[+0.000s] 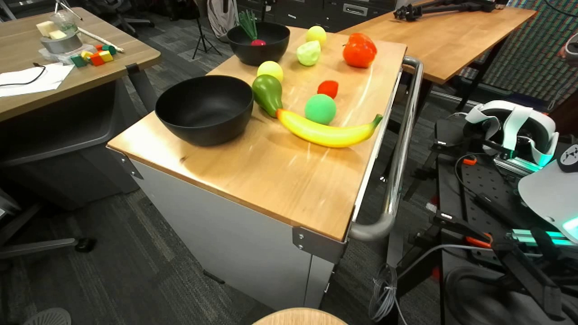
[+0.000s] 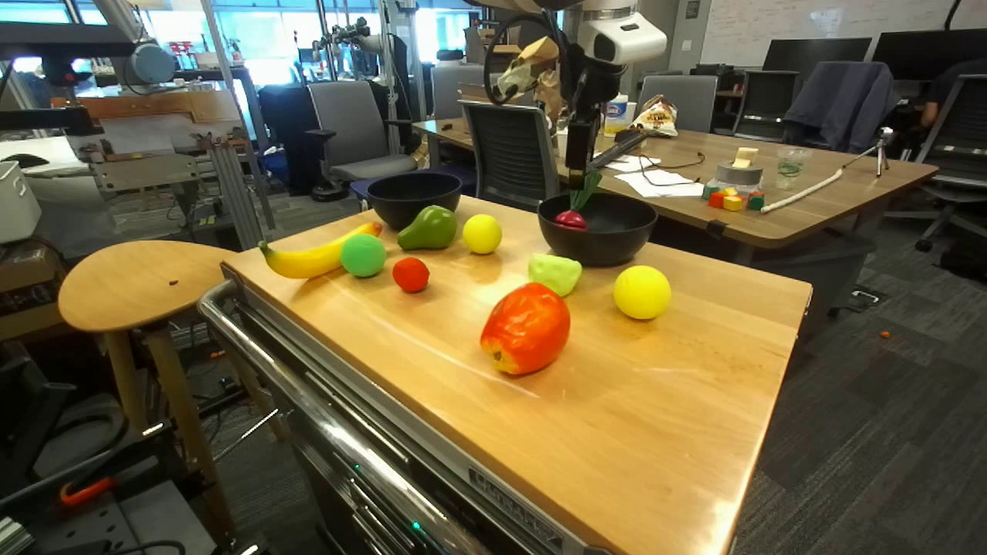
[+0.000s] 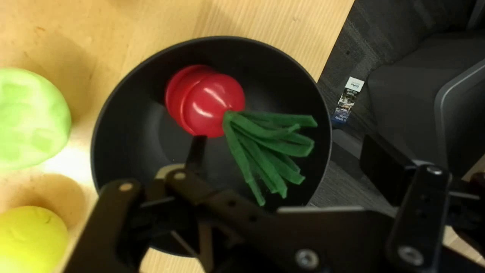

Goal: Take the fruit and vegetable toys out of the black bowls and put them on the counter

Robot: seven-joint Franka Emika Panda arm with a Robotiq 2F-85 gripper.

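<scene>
A red toy (image 3: 214, 102) with green leaves lies inside a black bowl (image 2: 597, 239). Above that bowl my gripper (image 3: 288, 159) stands open; its fingers are wide apart with nothing between them, and the leaves lie below. The other black bowl (image 1: 203, 113) shows a bare inside. Spread over the wooden counter (image 1: 271, 176) are a yellow banana (image 1: 329, 132), a dark green pear-like toy (image 1: 268, 94), a green ball (image 1: 320, 109), a small red toy (image 2: 411, 274), a pale green toy (image 2: 554, 273), a large orange-red toy (image 2: 527, 330) and two yellow round toys, one near the bowls (image 2: 483, 234).
A metal bar handle (image 1: 402, 149) runs along one side of the counter. A desk (image 2: 833, 185) with papers and coloured blocks stands behind the bowls. A round wooden stool (image 2: 139, 285) is by the counter's end.
</scene>
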